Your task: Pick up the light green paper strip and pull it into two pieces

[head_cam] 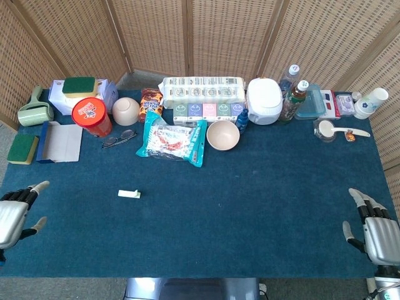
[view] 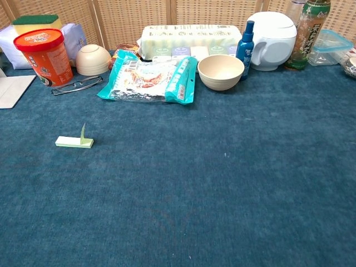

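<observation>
Currently: light green paper strip point(head_cam: 129, 194) flat on blue table cloth point(head_cam: 250, 206), one end bent up. Left hand point(head_cam: 14, 214) & right hand point(head_cam: 375, 228) fingers spread, holding nothing, at table's near corners, well apart from strip.

Even, bright diffuse light in both views, soft short shadows only. No glare on the blue counter point(head_cam: 262, 187). Head view sharp, slight bending at edges. Chest view crisp throughout, near carpet texture a bit softer.
</observation>
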`<state>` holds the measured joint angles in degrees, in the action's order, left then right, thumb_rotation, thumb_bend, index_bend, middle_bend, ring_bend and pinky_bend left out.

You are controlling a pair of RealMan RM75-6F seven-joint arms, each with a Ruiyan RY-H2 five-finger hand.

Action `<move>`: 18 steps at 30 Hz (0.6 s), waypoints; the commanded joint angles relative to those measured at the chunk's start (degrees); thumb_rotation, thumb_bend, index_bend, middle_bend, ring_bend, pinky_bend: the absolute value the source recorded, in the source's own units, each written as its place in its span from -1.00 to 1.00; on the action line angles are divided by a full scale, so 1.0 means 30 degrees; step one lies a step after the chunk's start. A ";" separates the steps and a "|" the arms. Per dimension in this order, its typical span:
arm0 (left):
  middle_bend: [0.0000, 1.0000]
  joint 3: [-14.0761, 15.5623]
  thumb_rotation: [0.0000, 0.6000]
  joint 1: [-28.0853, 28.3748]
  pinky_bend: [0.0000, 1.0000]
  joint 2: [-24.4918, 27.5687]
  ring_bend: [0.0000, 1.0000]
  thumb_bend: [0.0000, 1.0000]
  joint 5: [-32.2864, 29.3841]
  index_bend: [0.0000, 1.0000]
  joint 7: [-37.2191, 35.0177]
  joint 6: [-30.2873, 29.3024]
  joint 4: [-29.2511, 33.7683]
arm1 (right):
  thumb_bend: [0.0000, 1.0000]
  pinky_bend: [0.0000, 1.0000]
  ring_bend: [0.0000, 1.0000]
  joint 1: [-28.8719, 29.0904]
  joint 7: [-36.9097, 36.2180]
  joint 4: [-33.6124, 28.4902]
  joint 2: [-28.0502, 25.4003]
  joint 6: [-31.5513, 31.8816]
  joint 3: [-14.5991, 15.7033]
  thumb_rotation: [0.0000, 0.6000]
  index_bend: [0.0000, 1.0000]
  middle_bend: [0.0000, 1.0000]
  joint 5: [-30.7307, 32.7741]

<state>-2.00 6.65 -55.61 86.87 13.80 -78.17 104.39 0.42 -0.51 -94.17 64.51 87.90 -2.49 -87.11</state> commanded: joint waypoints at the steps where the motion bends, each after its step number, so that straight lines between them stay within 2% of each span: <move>1: -0.42 -0.0532 1.00 0.1183 -0.36 -0.0010 -0.34 -0.52 -0.0520 -0.66 0.0497 0.1356 0.0239 | -0.06 -0.52 -0.68 0.0050 0.0070 0.0012 0.0029 -0.0117 -0.0035 1.00 -0.84 -0.63 0.0103; 4: -0.34 -0.1007 1.00 0.2440 -0.36 -0.0164 -0.27 -0.52 -0.1063 -0.64 0.0754 0.2918 0.0099 | -0.06 -0.52 -0.68 0.0160 0.0131 0.0037 0.0105 -0.0309 -0.0119 1.00 -0.84 -0.63 0.0254; 7: -0.21 -0.1421 1.00 0.3604 -0.23 -0.0454 -0.15 -0.52 -0.1632 -0.61 0.1037 0.4306 -0.0154 | -0.06 -0.52 -0.68 0.0267 0.0186 0.0084 0.0176 -0.0483 -0.0200 1.00 -0.84 -0.63 0.0396; 10: 0.01 -0.1676 1.00 0.4622 0.10 -0.0834 0.08 -0.52 -0.2201 -0.58 0.1352 0.5550 -0.0513 | -0.06 -0.52 -0.68 0.0347 0.0197 0.0132 0.0254 -0.0617 -0.0272 1.00 -0.84 -0.63 0.0535; 12: 0.32 -0.1796 1.00 0.5247 0.39 -0.1121 0.37 -0.52 -0.2570 -0.55 0.1554 0.6330 -0.0802 | -0.06 -0.52 -0.68 0.0390 0.0169 0.0173 0.0307 -0.0699 -0.0298 1.00 -0.84 -0.63 0.0600; 15: 0.67 -0.1922 1.00 0.6192 0.74 -0.1732 0.72 -0.52 -0.3105 -0.50 0.1967 0.7411 -0.1400 | -0.06 -0.52 -0.68 0.0460 0.0174 0.0250 0.0363 -0.0861 -0.0329 1.00 -0.84 -0.63 0.0729; 18: 0.83 -0.1947 1.00 0.6813 0.93 -0.2297 0.86 -0.52 -0.3426 -0.47 0.2583 0.7897 -0.1848 | -0.06 -0.52 -0.68 0.0512 0.0185 0.0292 0.0390 -0.0939 -0.0365 1.00 -0.84 -0.63 0.0797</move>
<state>-7.60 26.11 -61.52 77.35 20.54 -55.27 99.59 1.95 0.04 -93.31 65.67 85.09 -3.58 -84.72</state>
